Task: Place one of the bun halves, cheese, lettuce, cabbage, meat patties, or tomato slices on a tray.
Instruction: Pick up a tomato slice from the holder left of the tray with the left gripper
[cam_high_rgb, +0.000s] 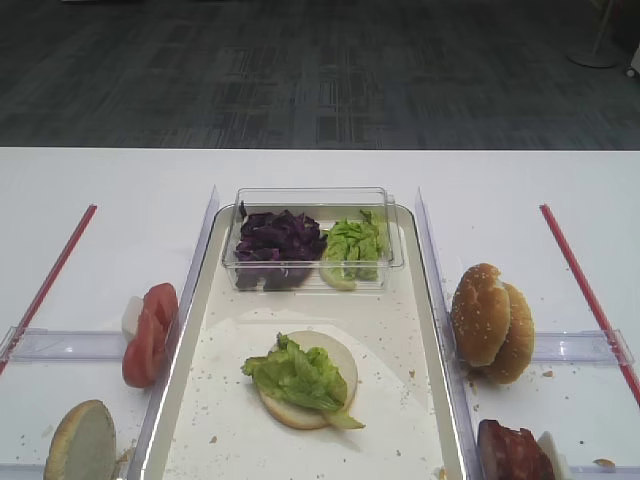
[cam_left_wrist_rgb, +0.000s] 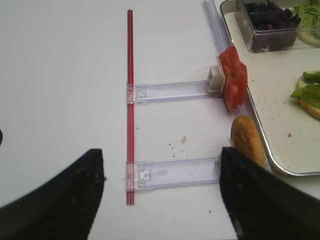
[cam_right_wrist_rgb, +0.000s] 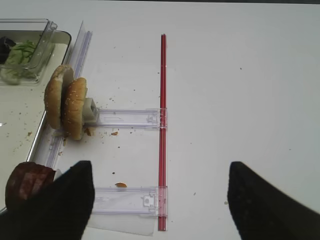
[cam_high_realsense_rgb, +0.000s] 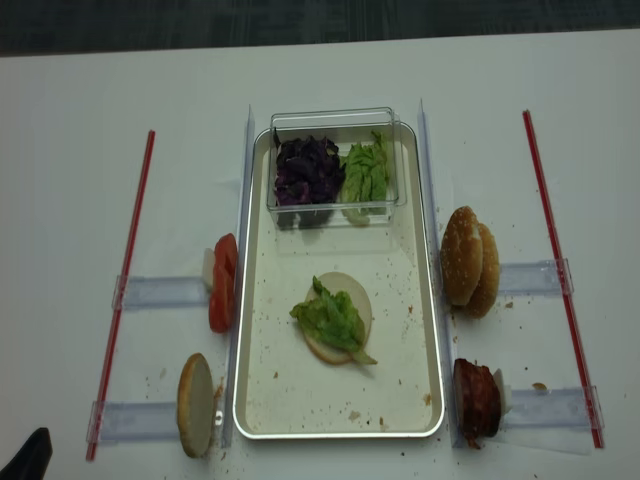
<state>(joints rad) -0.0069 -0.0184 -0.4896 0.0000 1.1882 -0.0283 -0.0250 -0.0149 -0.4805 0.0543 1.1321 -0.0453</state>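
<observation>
The tray (cam_high_rgb: 392, 330) lies mid-table. On it, a bun half (cam_high_rgb: 338, 360) lies face up under a lettuce leaf (cam_high_rgb: 298, 375). The clear box at its far end holds purple cabbage (cam_high_rgb: 278, 240) and more lettuce (cam_high_rgb: 352, 248). Tomato slices (cam_high_rgb: 148, 332) and one bun half (cam_high_rgb: 80, 440) stand on edge left of the tray. Two bun halves (cam_high_rgb: 490, 322) and meat patties (cam_high_rgb: 512, 452) stand on its right. Cheese is out of view. My left gripper (cam_left_wrist_rgb: 161, 155) hovers open and empty, its right finger near that bun half (cam_left_wrist_rgb: 247, 140). My right gripper (cam_right_wrist_rgb: 160, 167) is open and empty, a patty (cam_right_wrist_rgb: 27, 182) by its left finger.
Red rods (cam_high_rgb: 50, 275) (cam_high_rgb: 585, 290) run along both outer sides, joined to the tray by clear plastic rails (cam_left_wrist_rgb: 170, 91) (cam_right_wrist_rgb: 127, 117). Crumbs speckle the tray and the table. The white table's far edge (cam_high_rgb: 320, 149) lies beyond the clear box (cam_high_rgb: 310, 200).
</observation>
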